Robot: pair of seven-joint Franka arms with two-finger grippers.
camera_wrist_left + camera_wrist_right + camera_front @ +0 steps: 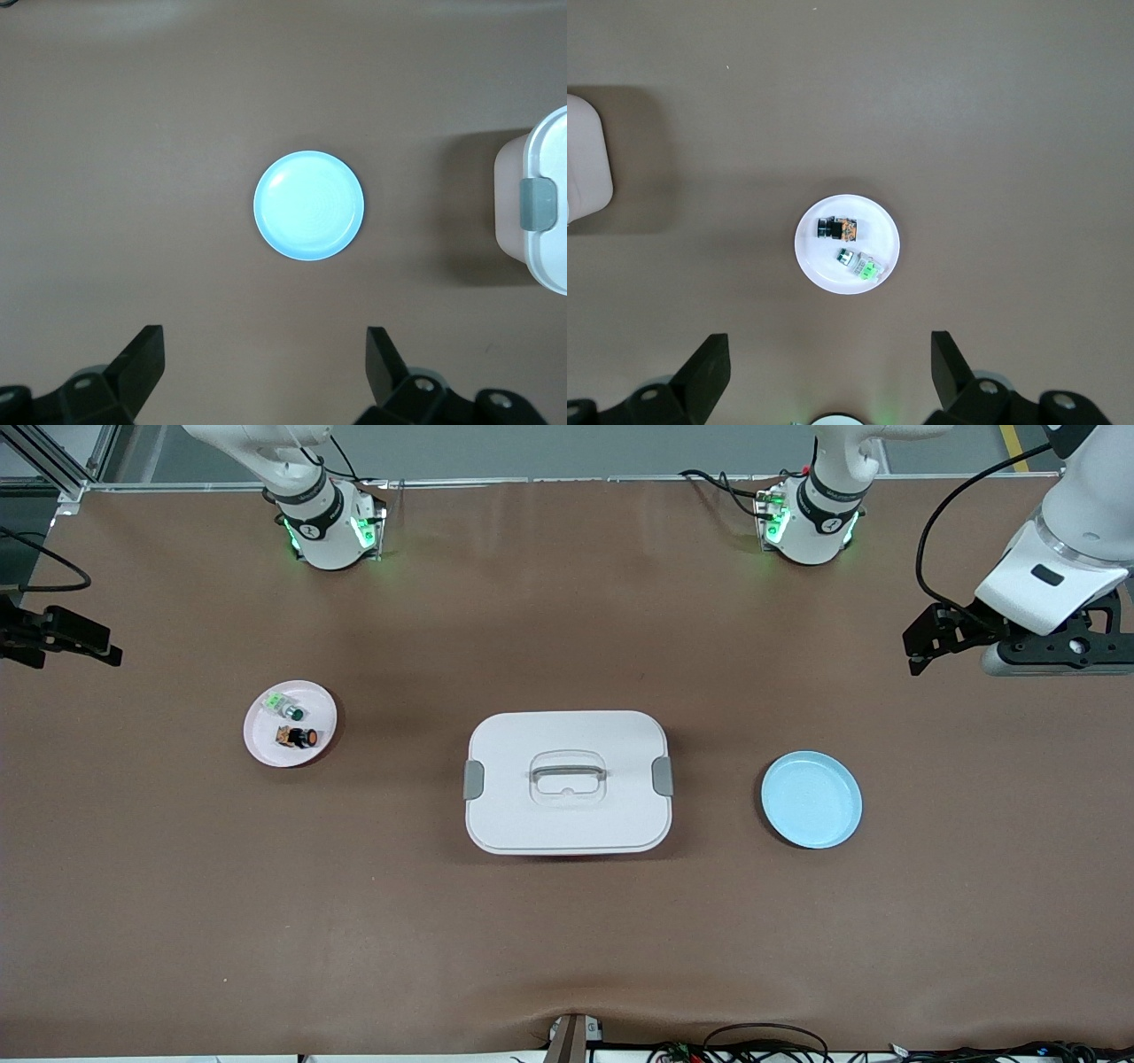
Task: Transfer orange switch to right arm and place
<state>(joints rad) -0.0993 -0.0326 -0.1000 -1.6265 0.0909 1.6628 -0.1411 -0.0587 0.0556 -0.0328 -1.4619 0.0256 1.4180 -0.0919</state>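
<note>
The orange switch, black-bodied with an orange cap, lies on a small pale pink plate toward the right arm's end of the table. A green switch lies beside it on the same plate. In the right wrist view the orange switch and the green switch lie on that plate. My right gripper hangs open and empty over the table edge at its end. My left gripper hangs open and empty over the table at its own end.
A white lidded container with grey latches stands mid-table; its corner shows in the left wrist view. An empty light blue plate lies toward the left arm's end, also in the left wrist view.
</note>
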